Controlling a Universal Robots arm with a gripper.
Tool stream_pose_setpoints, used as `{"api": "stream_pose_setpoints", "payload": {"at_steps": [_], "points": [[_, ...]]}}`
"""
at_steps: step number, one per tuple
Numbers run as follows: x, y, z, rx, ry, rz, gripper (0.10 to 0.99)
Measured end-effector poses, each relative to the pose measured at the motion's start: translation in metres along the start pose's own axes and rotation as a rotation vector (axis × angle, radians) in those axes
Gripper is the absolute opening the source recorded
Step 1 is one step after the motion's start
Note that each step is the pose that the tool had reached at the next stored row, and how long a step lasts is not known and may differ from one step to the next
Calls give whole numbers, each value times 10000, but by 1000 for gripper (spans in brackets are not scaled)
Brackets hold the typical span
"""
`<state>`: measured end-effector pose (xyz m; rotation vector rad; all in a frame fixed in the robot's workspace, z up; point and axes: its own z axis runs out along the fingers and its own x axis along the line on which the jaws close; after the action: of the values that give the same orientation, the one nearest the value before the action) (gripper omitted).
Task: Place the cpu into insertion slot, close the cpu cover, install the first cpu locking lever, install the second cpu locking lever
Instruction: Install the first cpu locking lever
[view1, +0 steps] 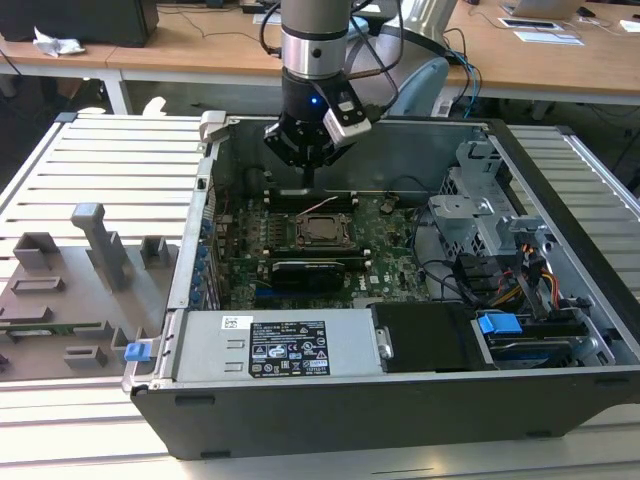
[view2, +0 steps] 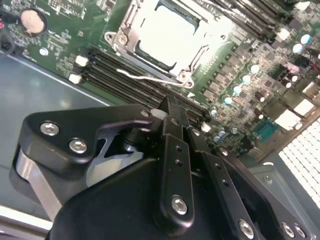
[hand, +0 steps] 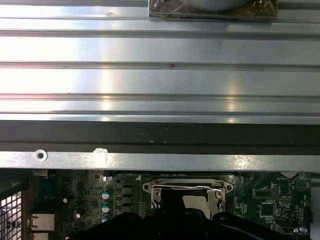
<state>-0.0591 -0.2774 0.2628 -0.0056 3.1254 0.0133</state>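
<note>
The cpu (view1: 321, 232) lies flat in the insertion slot (view1: 300, 236) in the middle of the green board, its silver top (view2: 167, 32) bright in the second wrist view. The cpu cover (view2: 125, 39) lies down around it as a silvery frame, also seen in the first wrist view (hand: 187, 188). A thin pale locking lever (view2: 145, 77) stands loose along the socket's edge beside the memory slots. My gripper (view1: 308, 187) hangs just above the board behind the socket, near that lever. Its black fingers (view2: 172, 107) are shut together with nothing between them.
The open computer case (view1: 180, 270) walls in the board. Long black memory slots (view2: 107, 65) run beside the socket, and a black expansion card (view1: 308, 270) lies in front of it. The power supply (view1: 270, 345) and the drive cage (view1: 480, 200) crowd the near and right sides. Grey fixtures (view1: 90, 260) stand on the slatted table.
</note>
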Motion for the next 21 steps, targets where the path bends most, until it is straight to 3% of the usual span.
{"api": "stream_pose_setpoints", "payload": {"at_steps": [6, 10, 21], "points": [[-2, 0, 6, -3, -2, 0, 106], [0, -3, 68, -1, -1, 1, 106], [2, -4, 147, -1, 0, 0, 106]]}}
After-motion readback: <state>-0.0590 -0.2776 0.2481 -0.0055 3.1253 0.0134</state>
